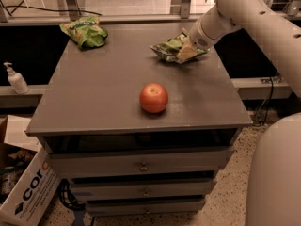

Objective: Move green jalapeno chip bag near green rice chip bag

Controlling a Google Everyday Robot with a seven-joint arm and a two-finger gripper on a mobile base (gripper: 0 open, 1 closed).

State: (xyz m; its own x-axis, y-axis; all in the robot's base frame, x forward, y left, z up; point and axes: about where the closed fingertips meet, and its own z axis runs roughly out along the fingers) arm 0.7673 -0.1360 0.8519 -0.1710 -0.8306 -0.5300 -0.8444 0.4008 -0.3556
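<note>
An apple sits on the table, nearer me than the gripper. The gripper pinches the olive-green chip bag across its middle, apparently to carry it. The bright green chip bag lies well away from it, at the far corner.

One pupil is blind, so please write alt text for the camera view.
The robot's gripper is on the green jalapeno chip bag at the right rear of a grey drawer cabinet; the green rice chip bag lies at the left rear, a red apple near the front.
</note>
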